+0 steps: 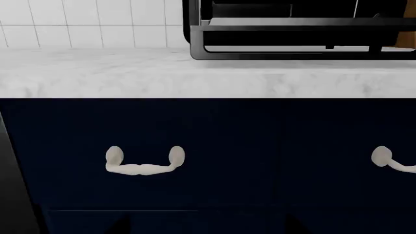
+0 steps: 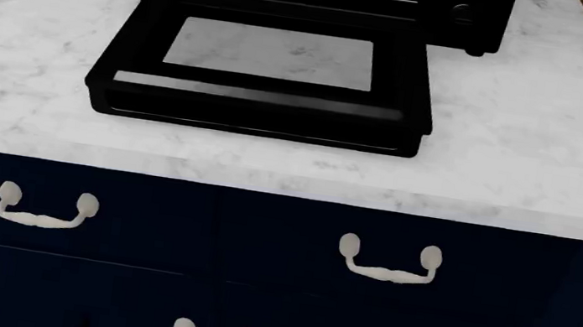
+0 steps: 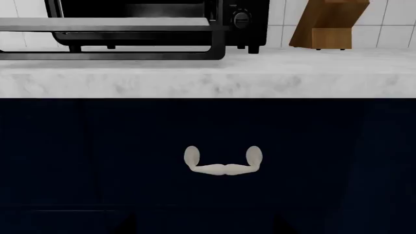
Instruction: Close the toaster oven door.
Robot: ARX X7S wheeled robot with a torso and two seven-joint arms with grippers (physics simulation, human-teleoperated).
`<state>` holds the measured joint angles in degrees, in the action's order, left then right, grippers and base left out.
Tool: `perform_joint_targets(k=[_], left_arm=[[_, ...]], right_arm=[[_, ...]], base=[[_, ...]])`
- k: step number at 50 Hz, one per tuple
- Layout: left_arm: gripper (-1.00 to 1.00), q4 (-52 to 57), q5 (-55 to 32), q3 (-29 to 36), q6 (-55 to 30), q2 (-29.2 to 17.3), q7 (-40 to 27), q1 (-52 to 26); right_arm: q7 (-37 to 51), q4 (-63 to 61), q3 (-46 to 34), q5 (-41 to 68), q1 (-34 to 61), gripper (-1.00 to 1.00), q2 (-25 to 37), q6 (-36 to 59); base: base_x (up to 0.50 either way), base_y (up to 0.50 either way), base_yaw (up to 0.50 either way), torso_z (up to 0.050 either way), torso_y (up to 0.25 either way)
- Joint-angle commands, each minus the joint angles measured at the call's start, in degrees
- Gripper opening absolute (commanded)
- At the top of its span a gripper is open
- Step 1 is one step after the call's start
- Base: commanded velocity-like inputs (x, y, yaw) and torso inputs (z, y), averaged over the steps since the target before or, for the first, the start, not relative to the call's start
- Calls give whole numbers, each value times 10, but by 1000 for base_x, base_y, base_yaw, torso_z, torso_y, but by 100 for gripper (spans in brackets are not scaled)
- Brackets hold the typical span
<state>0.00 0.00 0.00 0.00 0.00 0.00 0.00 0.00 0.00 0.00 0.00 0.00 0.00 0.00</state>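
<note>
The toaster oven (image 2: 469,18) is a glossy black box at the back of the marble counter. The toaster oven door (image 2: 131,49) is open and lies flat toward me, glass window up, with its silver-grey bar handle (image 2: 255,95) along the near edge. The left wrist view shows the door (image 1: 299,29) edge-on above the counter, and so does the right wrist view (image 3: 110,24), beside the oven's knob (image 3: 242,18). My left gripper (image 1: 209,226) and right gripper (image 3: 204,226) are low in front of the navy drawers. Only their dark fingertips show, wide apart and empty.
The white marble counter (image 2: 542,146) overhangs navy drawers with cream handles (image 2: 389,265) (image 2: 42,211). A wooden knife block (image 3: 328,24) stands right of the oven. White tiled wall (image 1: 85,22) runs behind. A dark shape fills the head view's lower left corner.
</note>
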Motion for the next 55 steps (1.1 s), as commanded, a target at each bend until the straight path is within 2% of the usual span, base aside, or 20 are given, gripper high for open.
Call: perform_joint_targets(k=[1,9,10,44,47,48,50,55], left_arm=[[100,-7,-32,38,7,-32,-37,-2],[100,12,-40,45,-11,-39,-47,0],[100,19,-66,38,-19,-38,-38,1],[100,43,-82,67,-31,-66,-61,-1],[100,93,-100,63,-114,-79,-67,-17],[100,129,-110,61,-175,-93,-66,-36],[100,172,-128,48,-235,-107,-69,-60],[100,241,-172,12,-340,-133,-75,-116]], right_arm=[[114,17,-119,97,14,100,86,-23],[113,-7,-123,105,10,100,102,-7],[114,-10,-124,106,10,100,102,-5],[115,-10,-134,124,12,100,107,-15],[126,-60,-130,120,17,100,121,5],[138,-101,-120,117,23,100,133,28],[151,-161,-105,122,33,100,150,68],[182,-313,-61,144,81,100,193,181]], base=[[0,0,0,0,0],[0,0,0,0,0],[0,0,0,0,0],[0,0,0,50,0],[0,0,0,17,0],[0,0,0,0,0],[0,0,0,0,0],[0,0,0,0,0]])
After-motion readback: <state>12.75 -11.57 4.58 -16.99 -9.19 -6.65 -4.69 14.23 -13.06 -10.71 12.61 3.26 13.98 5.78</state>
